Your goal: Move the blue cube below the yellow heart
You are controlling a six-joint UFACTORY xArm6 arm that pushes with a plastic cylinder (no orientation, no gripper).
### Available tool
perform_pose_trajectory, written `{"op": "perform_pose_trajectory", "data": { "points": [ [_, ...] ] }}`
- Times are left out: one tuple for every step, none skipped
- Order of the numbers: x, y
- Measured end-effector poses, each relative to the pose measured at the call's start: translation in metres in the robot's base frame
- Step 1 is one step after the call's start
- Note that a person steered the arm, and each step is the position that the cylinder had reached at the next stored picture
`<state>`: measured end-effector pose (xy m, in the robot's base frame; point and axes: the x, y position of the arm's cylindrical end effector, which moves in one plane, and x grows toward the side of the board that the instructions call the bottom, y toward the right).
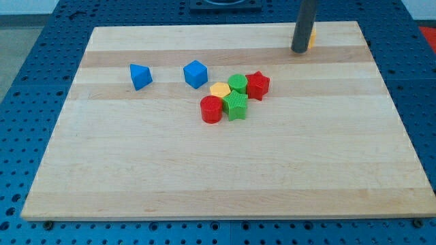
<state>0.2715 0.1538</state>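
Note:
The blue cube (pixel 195 73) sits on the wooden board (pixel 225 177), left of centre towards the view's top. A yellow block (pixel 312 37) peeks out from behind my rod near the board's top edge at the right; it is mostly hidden and its shape cannot be made out. My tip (pixel 299 51) rests on the board right against that yellow block, on its near side. The tip is far to the right of the blue cube. A second yellow block (pixel 219 89) lies in the cluster just right of the blue cube.
A blue triangular block (pixel 140 76) lies left of the cube. The cluster right of the cube holds a red cylinder (pixel 212 109), a green star (pixel 236 105), a green cylinder (pixel 238 83) and a red star (pixel 257 85), all close together.

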Motion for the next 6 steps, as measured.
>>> {"op": "perform_pose_trajectory", "data": {
  "points": [
    [-0.021,0.009],
    [-0.03,0.01],
    [-0.019,-0.021],
    [0.028,-0.112],
    [0.027,-0.183],
    [0.017,-0.244]
  ]
}}
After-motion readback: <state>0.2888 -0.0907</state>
